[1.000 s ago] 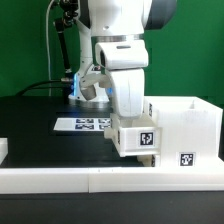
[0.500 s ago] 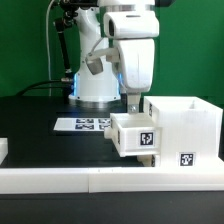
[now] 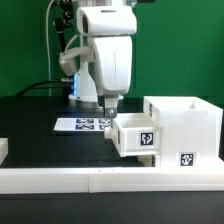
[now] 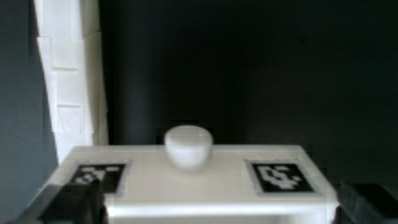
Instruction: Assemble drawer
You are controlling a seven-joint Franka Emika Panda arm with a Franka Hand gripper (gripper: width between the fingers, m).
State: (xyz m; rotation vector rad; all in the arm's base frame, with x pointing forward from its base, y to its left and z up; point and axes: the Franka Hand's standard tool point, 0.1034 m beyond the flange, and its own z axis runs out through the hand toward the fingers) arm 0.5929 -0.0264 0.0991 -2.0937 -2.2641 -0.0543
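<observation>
While the end effector (image 3: 110,103) is held above the counter (image 3: 40,140), empty, it is open; a tray (image 3: 136,136) is seen partly inserted in the tall box (image 3: 185,128).

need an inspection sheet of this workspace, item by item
surface: black table top, a long low white rail along its near edge.
job's things: tall white box at the exterior view's right; a smaller tray partly pushed into its open side, tag facing the camera. The other tray: nothing seen.
clutter: marker board flat on the table behind the tray; a small white piece at the exterior view's left edge.
grippers: gripper hangs just above the tray's outer end; it is open.
cables: dark cables behind the arm.
surroundings: green backdrop.
</observation>
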